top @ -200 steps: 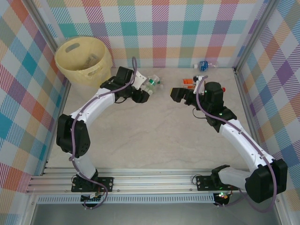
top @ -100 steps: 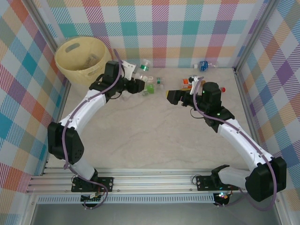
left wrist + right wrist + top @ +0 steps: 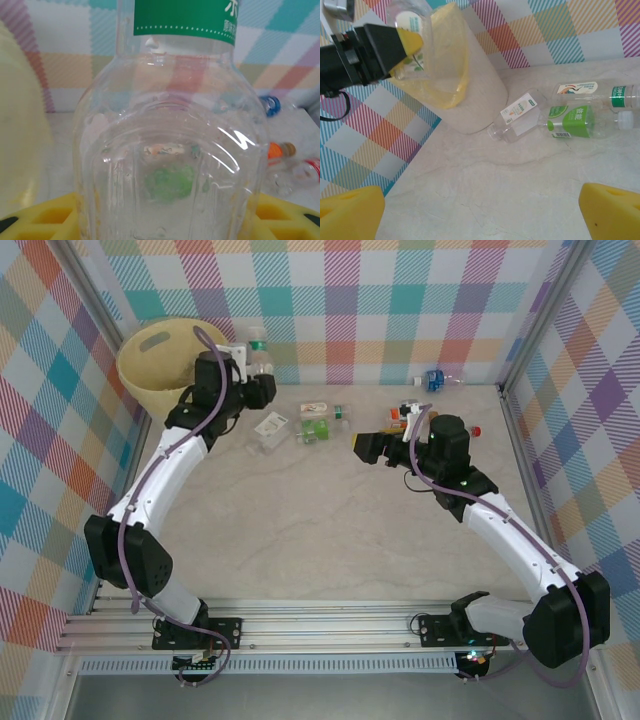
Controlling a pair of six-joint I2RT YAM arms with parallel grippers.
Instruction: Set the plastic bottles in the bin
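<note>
Left gripper point(image 3: 258, 378) is clamped on a clear green-label bottle point(image 3: 260, 357), held just beside the right rim of the bin point(image 3: 135, 368). Right gripper point(image 3: 358, 446) hangs wide open and empty above the table point(image 3: 330, 530). Loose bottles lie between the arms: a white-label bottle point(image 3: 270, 428), green-label bottles point(image 3: 318, 422), an orange-label bottle point(image 3: 400, 418) and, by the back wall, a blue-label bottle point(image 3: 435, 380).
</note>
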